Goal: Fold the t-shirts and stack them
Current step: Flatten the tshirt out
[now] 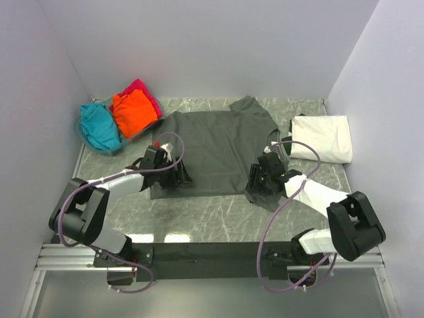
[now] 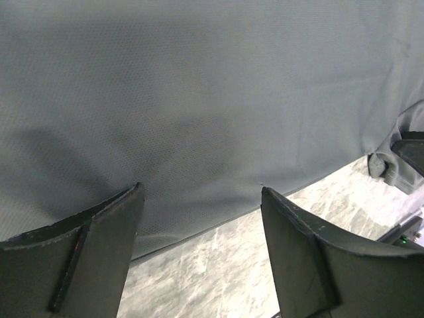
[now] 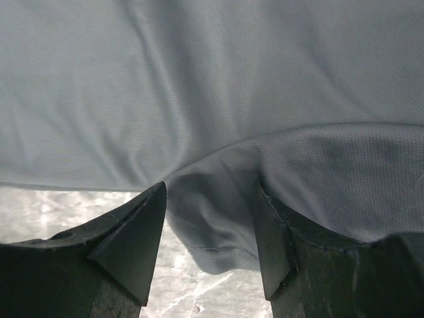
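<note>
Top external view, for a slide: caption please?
Left arm and right arm at the near edge of a spread dark grey t-shirt; folded white t-shirt right, coloured shirts left.

1 overhead, 2 close-ups on shirt (image 1: 212, 149)

Marble table (image 1: 199, 215) under grey t-shirt (image 1: 212, 149), white t-shirt (image 1: 324, 138), shirt bin (image 1: 132, 141)

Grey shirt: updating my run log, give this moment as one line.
grey shirt: spread out | left gripper: open at near edge | right gripper: open, cloth between
</note>
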Robot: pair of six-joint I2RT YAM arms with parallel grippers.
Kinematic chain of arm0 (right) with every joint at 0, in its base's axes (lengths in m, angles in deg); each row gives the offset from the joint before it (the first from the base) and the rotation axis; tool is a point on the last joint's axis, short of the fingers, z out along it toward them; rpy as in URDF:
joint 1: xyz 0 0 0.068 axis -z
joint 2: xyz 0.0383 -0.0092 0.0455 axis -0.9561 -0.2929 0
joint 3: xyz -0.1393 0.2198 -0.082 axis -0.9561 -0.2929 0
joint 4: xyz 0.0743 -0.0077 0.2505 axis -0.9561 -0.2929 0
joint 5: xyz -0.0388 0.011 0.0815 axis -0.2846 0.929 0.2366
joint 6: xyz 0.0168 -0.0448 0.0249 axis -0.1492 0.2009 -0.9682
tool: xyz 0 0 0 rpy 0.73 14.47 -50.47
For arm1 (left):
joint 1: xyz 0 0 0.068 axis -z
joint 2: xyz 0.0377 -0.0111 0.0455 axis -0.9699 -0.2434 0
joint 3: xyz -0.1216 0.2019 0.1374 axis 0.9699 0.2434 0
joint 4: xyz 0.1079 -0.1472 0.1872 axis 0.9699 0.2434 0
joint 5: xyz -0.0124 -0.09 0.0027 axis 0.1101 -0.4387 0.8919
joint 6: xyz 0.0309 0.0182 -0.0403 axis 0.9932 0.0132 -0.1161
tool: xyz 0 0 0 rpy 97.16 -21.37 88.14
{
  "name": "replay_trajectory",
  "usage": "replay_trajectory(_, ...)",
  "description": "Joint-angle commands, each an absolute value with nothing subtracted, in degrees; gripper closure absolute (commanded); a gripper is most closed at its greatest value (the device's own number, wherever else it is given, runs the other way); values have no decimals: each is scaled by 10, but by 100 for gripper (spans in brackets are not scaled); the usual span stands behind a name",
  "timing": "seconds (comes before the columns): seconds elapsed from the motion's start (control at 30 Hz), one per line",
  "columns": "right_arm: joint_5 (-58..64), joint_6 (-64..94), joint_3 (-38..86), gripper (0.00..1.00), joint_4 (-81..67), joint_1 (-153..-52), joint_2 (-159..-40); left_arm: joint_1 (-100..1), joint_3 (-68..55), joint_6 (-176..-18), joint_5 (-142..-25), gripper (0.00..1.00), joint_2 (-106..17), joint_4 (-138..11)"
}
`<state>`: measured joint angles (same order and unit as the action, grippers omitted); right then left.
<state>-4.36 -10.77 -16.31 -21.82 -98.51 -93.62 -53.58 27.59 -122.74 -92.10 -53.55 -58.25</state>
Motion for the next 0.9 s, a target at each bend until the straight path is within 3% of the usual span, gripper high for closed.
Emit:
replay_trajectory(0.0, -70, -114, -168, 39, -202, -999, -946, -536, 295, -1219, -876, 22, -520, -538)
replay_trajectory(0.07, -72, -116, -177, 39, -211, -1006, -944, -536, 296, -1220, -861, 21, -498, -534)
replay_trajectory(0.13, -71, -119, -183, 39, -218, -1014, -939, -535, 301, -1224, -849, 6, -457, -531)
replay_trajectory(0.2, -69, -123, -190, 39, -226, -1026, -934, -535, 310, -1233, -803, 1, -401, -514)
replay_trajectory(0.5, -64, -135, -201, 39, -246, -1047, -897, -535, 360, -1366, -635, 1, -242, -404)
replay_trajectory(0.87, -58, -124, -172, 37, -255, -1046, -827, -535, 419, -1560, -559, 3, -140, -284)
